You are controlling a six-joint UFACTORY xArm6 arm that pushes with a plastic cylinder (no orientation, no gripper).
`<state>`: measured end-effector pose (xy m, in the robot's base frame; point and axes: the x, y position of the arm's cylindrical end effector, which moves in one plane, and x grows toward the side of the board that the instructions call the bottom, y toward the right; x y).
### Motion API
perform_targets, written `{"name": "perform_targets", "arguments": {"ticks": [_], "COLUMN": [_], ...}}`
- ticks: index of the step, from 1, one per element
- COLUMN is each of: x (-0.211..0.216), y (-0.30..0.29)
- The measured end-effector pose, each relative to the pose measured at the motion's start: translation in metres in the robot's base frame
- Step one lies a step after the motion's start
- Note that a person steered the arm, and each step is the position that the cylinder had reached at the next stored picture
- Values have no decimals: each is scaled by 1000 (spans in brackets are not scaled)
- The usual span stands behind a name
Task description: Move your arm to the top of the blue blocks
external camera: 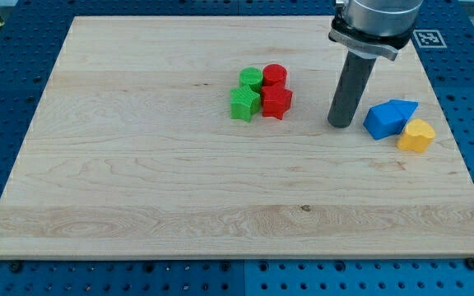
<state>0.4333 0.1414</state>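
My rod point(350, 89) is a plain dark grey cylinder, matte, smooth. Above it a black flange plate, then a wider light grey round housing. My tip point(340, 124) is flat-ended, same dark colour.

Light wooden table point(138, 181) on a blue pegboard point(6, 82). Near centre: two green blocks point(245, 104), point(252, 80) touching two red blocks point(276, 101), point(275, 75). View's right: a yellow block point(416, 136).

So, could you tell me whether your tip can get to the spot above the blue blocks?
Probably yes: my tip sits just left of the blue blocks, and the board above them looks bare.
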Motion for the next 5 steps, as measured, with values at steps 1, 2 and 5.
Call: {"name": "perform_targets", "arguments": {"ticks": [1, 2, 5], "x": [-8, -16, -81], "y": [0, 0, 0]}}
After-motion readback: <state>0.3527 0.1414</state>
